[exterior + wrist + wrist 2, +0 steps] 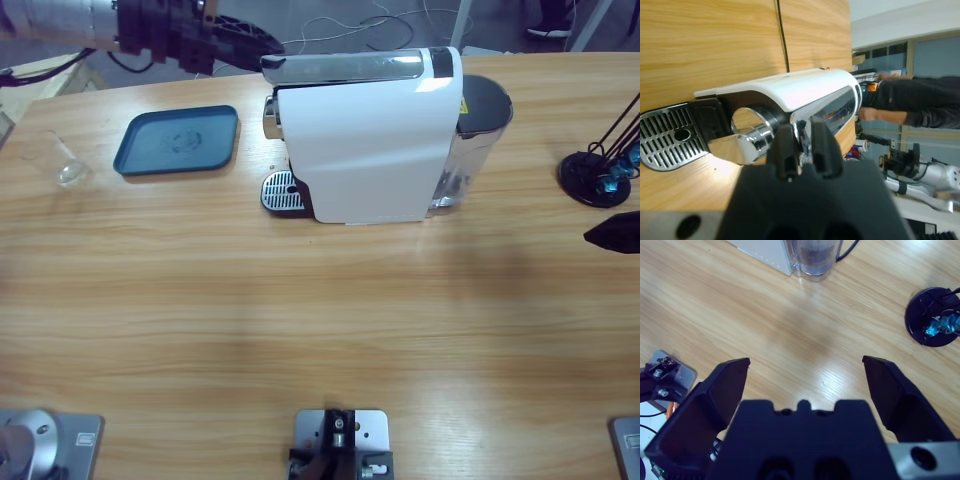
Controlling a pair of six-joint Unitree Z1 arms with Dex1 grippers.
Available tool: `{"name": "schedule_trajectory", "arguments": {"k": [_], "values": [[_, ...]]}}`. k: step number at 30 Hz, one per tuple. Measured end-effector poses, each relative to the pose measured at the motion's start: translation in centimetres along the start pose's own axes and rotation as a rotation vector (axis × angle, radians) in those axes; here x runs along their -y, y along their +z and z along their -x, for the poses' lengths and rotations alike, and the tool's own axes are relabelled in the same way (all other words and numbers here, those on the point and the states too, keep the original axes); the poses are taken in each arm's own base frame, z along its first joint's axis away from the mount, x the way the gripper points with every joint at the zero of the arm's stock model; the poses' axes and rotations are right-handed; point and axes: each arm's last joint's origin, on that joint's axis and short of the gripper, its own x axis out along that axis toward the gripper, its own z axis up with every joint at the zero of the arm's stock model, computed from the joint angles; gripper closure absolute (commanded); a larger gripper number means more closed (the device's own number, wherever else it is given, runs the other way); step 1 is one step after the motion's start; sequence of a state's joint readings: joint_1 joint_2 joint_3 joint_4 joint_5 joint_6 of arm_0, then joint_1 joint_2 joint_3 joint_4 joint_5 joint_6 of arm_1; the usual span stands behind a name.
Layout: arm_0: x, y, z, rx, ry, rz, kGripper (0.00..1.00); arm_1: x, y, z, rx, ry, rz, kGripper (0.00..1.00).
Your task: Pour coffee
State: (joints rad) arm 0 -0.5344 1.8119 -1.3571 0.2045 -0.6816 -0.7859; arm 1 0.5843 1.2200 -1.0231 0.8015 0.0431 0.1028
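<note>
A white coffee machine (365, 135) stands at the table's middle, its silver drip grate (281, 192) facing left. My left gripper (266, 45) reaches in from the upper left. Its jaws are shut and their tips sit at the front end of the machine's chrome top lever (822, 107). A clear glass (65, 160) stands alone at the far left and looks empty. The coffee is out of view. At the right edge, my right gripper (805, 375) hangs open above bare table, a black tip of the right gripper (612, 234) showing in the high view.
A dark blue tray (178, 140) lies left of the machine. A black capsule stand (595, 172) holding blue capsules sits at the right. The machine's water tank (815, 257) is ahead of my right gripper. A person's dark sleeve (920, 107) shows in the background.
</note>
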Motion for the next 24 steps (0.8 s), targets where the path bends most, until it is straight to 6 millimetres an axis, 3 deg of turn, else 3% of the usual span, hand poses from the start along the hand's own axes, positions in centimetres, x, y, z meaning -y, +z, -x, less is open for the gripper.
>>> {"name": "schedule_trajectory", "arguments": {"k": [1, 3, 6, 7, 8, 9, 13, 15, 18, 21, 24], "values": [[0.3, 0.0, 0.1, 0.006, 0.004, -0.001, 1.0, 0.0, 0.0, 0.0, -0.001, -0.001, 0.0, 0.036], [4.0, 0.4, 0.9, 0.043, -0.062, -0.079, 1.0, 0.0, 0.0, 0.0, 0.0, -0.003, 0.0, 0.036], [9.0, -0.6, 2.3, 0.059, -0.141, -0.169, 1.0, 0.0, 0.0, 0.0, 0.003, -0.004, 0.0, 0.036], [10.1, -1.0, 3.0, 0.066, -0.16, -0.188, 0.798, 0.0, 0.0, 0.0, 0.004, -0.006, 0.0, 0.033], [11.1, -1.2, 3.8, 0.079, -0.177, -0.203, 0.271, 0.0, 0.0, 0.0, 0.004, -0.009, 0.001, 0.013], [11.8, -1.4, 4.4, 0.096, -0.183, -0.213, 0.059, 0.1, 0.0, 0.0, 0.006, -0.013, 0.001, 0.0], [13.6, -2.3, 6.1, 0.216, -0.117, -0.369, 0.0, 0.3, 0.1, -0.3, 0.032, -0.055, 0.0, 0.0], [13.5, -3.9, 6.5, 0.264, 0.044, -0.585, 0.0, 0.8, 0.2, -0.5, 0.058, -0.104, -0.016, 0.0], [10.4, -8.2, 7.3, 0.248, 0.404, -0.861, 0.0, 2.3, 0.5, -0.4, 0.103, -0.236, -0.075, 0.035], [6.5, -12.1, 9.3, 0.193, 0.565, -0.931, 0.0, 4.1, -0.1, -0.1, 0.188, -0.355, -0.191, 0.075], [4.1, -15.7, 13.1, 0.22, 0.556, -0.915, 0.0, 5.8, -1.5, -0.1, 0.253, -0.44, -0.302, 0.175]]}}
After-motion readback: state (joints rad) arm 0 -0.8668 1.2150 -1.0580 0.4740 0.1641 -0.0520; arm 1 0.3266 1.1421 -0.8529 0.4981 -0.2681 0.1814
